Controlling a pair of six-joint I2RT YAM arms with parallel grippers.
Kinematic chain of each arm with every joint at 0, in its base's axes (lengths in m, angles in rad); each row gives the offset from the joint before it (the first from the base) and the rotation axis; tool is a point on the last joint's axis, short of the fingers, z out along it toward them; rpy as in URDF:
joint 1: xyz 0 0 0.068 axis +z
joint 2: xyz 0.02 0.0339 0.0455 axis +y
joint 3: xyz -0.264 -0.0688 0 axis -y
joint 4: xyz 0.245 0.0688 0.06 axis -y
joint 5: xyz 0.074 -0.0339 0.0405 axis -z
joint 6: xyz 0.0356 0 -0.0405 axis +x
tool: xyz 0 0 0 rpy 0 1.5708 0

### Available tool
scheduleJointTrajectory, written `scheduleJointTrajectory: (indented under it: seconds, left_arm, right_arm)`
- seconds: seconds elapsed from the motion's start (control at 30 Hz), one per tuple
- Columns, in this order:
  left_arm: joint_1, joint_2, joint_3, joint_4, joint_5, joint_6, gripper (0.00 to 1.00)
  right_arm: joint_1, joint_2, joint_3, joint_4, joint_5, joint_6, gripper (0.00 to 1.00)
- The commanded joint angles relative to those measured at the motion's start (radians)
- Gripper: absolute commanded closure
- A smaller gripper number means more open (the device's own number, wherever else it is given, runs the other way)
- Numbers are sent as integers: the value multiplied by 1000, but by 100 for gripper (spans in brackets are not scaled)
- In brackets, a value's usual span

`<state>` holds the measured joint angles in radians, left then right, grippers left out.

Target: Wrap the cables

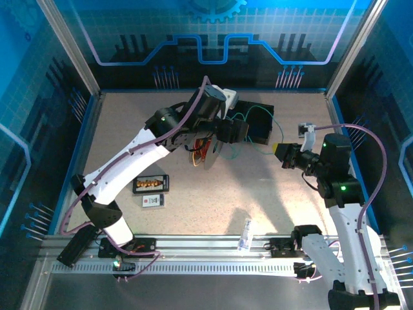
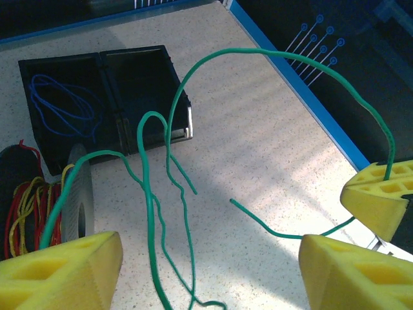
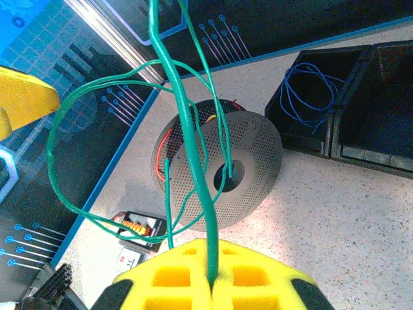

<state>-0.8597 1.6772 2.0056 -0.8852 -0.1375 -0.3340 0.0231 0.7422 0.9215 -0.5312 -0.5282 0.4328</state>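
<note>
Clamped tight in right fingers (image 3: 168,284): green cable (image 3: 193,148), rising and looping back, one strand reaching spool (image 3: 258,148) hub. Released at left fingers (image 2: 58,271), spread wide, green loops hanging between, free ends over counter (image 2: 258,129). Right fingers close by, green cable bridging the two. Red and yellow cables (image 2: 26,206) wound on spool. Blue cable (image 2: 61,106) coiled in black bin (image 2: 139,84), just beside spool.

Robot lab cell, blue circuit-print walls (image 1: 290,26)
</note>
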Motion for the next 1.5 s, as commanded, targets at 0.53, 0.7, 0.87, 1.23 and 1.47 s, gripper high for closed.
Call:
scheduleJointTrajectory:
  seconds: [0.53, 0.7, 0.87, 1.23, 1.47]
  left_arm:
    - [-2, 97, 52, -65, -78, 9, 38]
    - [4, 128, 74, -77, -77, 7, 61]
    - [12, 87, 48, -50, -64, -7, 97]
    - [249, -224, -216, 150, 239, -85, 100]
    - [386, -343, -282, 138, 298, -60, 100]
  right_arm:
    - [-8, -6, 0, 13, -12, -11, 100]
    - [-7, -12, 5, 2, -9, -17, 100]
    - [-9, -15, -5, -7, 10, -21, 100]
    - [-47, -14, -19, -93, 194, -11, 100]
    - [-179, -8, -27, -145, 234, 6, 100]
